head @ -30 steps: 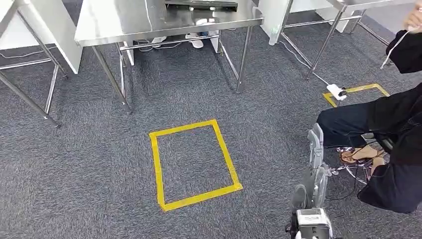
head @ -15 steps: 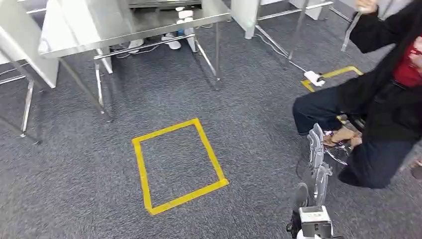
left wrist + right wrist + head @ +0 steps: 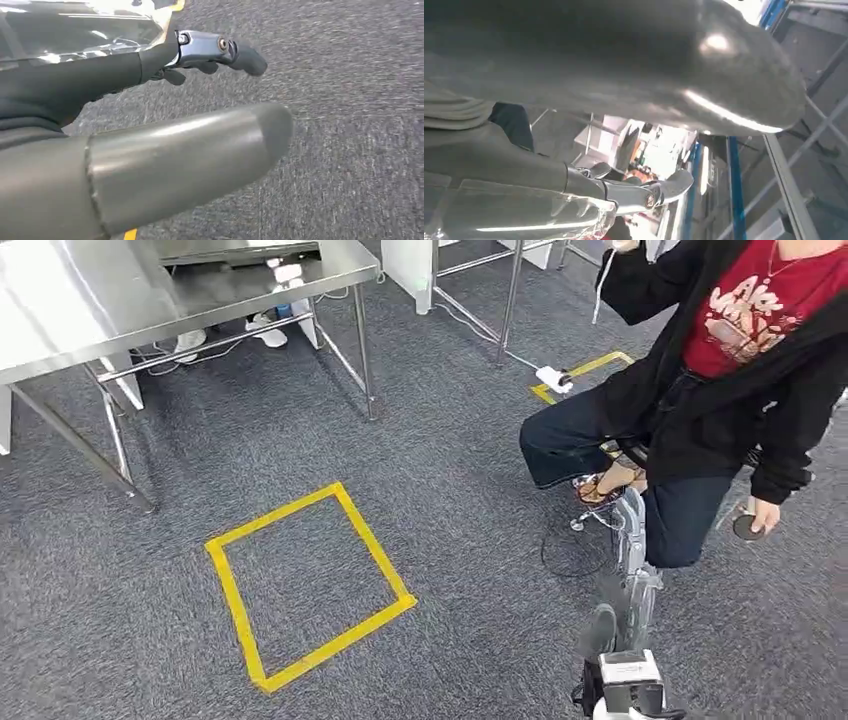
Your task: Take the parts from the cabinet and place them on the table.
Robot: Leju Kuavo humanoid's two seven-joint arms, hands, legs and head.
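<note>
In the head view my right hand (image 3: 630, 560) hangs over grey carpet at the lower right, fingers stretched out and apart, with nothing in it. It is close to the legs of a seated person (image 3: 740, 370). The right wrist view shows this hand (image 3: 624, 75) from close behind, its thick thumb above the darker fingers (image 3: 649, 195), with a gap between them. My left hand (image 3: 150, 145) hangs over the carpet in the left wrist view, thumb and fingers (image 3: 220, 50) apart and holding nothing. A clear shiny cover lies along each hand.
A steel table (image 3: 120, 300) stands at the far left, with shoes under it. A yellow tape square (image 3: 232, 610) marks the carpet ahead. A white power strip (image 3: 552, 378) and a cable (image 3: 560, 550) lie near the person. Blue posts (image 3: 734, 190) and grey frames stand behind my right hand.
The whole picture has shifted left, so the camera has turned to the right. The seated person now takes up the upper right. My right hand keeps its place in the picture.
</note>
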